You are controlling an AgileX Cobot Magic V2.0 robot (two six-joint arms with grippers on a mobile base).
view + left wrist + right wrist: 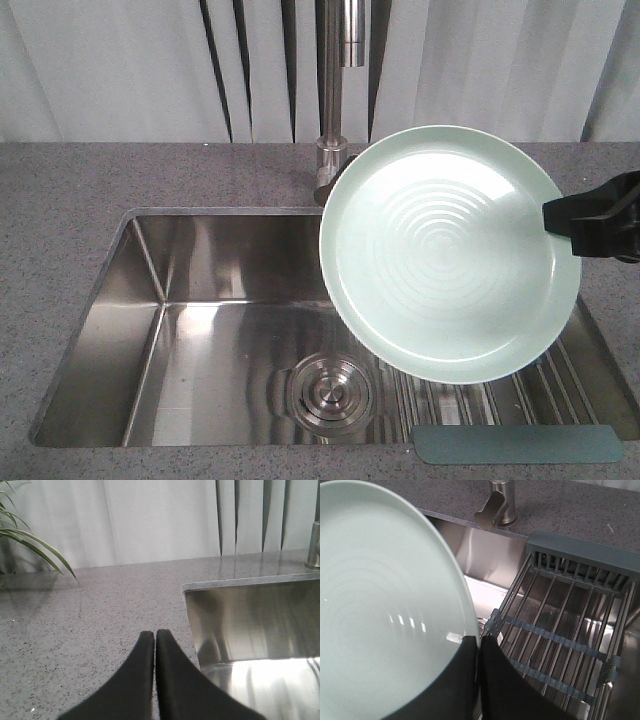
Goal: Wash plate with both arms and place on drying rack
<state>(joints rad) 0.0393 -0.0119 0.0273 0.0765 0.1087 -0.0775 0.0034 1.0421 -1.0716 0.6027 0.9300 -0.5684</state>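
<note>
The left gripper (155,635), jaws pressed together and empty, hovers above the countertop (90,610), with the sink (240,615) at its right. The right gripper (479,644) pinches the plate (450,250) by its rim and holds it tilted out to its left over the sink, likely for rinsing. The drying rack (580,547) waits beneath this gripper.
</note>
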